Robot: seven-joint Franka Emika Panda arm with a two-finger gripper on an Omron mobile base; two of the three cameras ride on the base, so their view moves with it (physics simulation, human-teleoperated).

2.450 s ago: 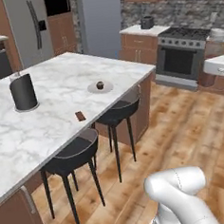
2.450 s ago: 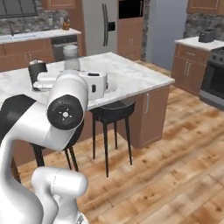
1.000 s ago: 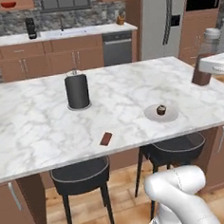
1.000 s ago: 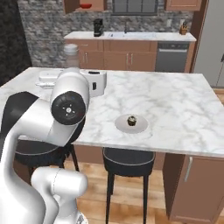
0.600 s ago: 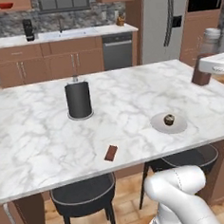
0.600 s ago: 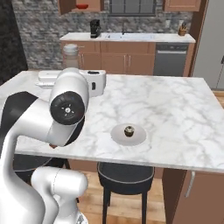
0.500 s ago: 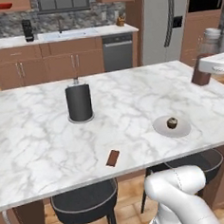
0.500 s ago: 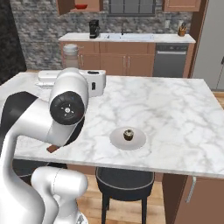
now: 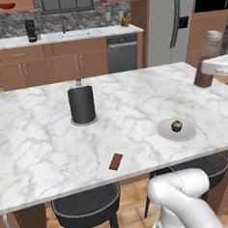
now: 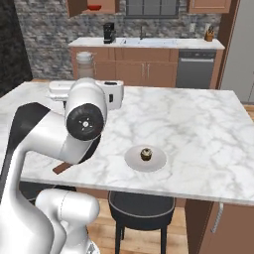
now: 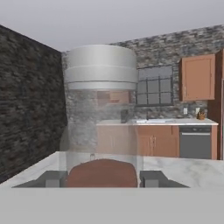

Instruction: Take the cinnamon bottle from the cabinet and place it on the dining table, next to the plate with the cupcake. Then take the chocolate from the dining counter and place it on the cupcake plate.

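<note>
Jaws closed on the cinnamon bottle (image 11: 101, 109), a clear jar with a grey cap and brown contents, gripped between the two dark fingertips (image 11: 52, 178) in the hand view and carried upright at the right edge of the left base view (image 9: 205, 65), much nearer the robot than the far corner of the marble surface (image 9: 35, 136). On that surface: white plate (image 9: 176, 129) with cupcake (image 9: 177, 126) near the front edge, brown chocolate (image 9: 116, 161) lying well apart to its left by the same edge, dark cylindrical canister (image 9: 82, 105) further back, all apart from the bottle
</note>
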